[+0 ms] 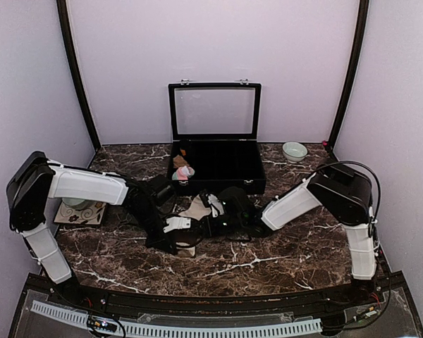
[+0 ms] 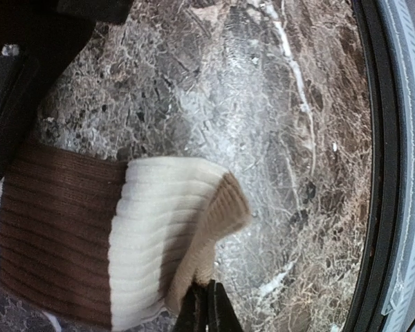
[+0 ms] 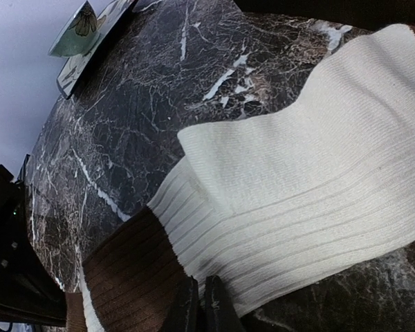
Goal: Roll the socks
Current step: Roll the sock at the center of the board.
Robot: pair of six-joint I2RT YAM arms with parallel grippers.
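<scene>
A: Where did the soft ribbed cream-beige sock (image 1: 196,209) with dark brown bands lie?

B: On the dark marble-patterned table (image 1: 303,246), about midway between the left and right edges and nearer the near edge than the far one, between the two arms. In the left wrist view the cream-beige sock (image 2: 159,235) showed a folded tan tip, then a cream band, then a broad brown band.

A: And the left gripper (image 2: 207,312)?

B: Clenched. Its two dark fingertips met at the lower border of the sock and pinched the fabric.

A: The right gripper (image 3: 198,306)?

B: Clamped as well, with its tips pressed together on the cream edge of the same sock (image 3: 318,173), close to where a brown band began.

A: The other one?

B: The pink sock (image 1: 184,171) with mint-green and white patches sat bunched in the front-left corner of a black box with a raised glass lid (image 1: 225,185), which stood at the middle of the far edge. I couldn't tell which compartment. A small tan-brown bundle (image 1: 181,160) lay just behind it.

A: Anything else?

B: A small pale green bowl (image 1: 294,151) near the far right corner, and a patterned square mat (image 1: 92,213) at the left edge with a pale dish (image 1: 76,203) on it.
</scene>
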